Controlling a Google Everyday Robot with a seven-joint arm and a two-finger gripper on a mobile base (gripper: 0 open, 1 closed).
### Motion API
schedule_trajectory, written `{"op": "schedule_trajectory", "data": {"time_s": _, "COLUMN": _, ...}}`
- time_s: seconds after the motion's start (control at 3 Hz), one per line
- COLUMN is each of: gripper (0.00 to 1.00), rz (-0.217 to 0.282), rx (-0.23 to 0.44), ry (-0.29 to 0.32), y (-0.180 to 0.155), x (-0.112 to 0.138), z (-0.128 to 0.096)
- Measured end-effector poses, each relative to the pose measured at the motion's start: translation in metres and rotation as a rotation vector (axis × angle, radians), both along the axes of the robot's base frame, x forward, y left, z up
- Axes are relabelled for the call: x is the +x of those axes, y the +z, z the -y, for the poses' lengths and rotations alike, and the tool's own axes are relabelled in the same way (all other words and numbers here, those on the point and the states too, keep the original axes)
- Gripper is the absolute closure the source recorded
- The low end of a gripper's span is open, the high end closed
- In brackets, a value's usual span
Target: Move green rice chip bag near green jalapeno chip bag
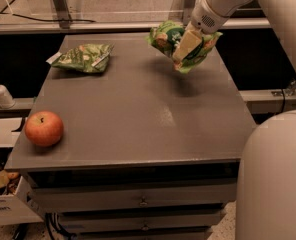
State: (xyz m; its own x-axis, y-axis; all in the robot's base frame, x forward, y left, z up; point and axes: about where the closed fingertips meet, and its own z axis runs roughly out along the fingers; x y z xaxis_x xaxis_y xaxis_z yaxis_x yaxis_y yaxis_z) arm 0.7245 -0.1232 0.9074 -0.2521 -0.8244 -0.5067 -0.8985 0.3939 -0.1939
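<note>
The gripper (pixel 184 47), far right, clamps the green rice chip bag (pixel 164 36) aloft. The green jalapeno chip bag (pixel 83 57) lies far left

Cream gripper fingers (pixel 185 45) on green bag (pixel 162 38)

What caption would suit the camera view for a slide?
The gripper holds the green rice chip bag above the table, right of the green jalapeno chip bag; an apple sits front left.
</note>
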Motion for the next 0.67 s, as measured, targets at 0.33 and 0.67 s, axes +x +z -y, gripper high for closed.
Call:
{"op": "schedule_trajectory", "data": {"time_s": 0.33, "gripper": 1.0, "rz": 0.015, "rx": 0.061, "ry": 0.101, "y": 0.023, "x": -0.018, "z": -0.042}}
{"op": "schedule_trajectory", "data": {"time_s": 0.67, "gripper": 1.0, "rz": 0.017, "rx": 0.09, "ry": 0.222, "y": 0.01, "x": -0.032, "z": -0.107}}
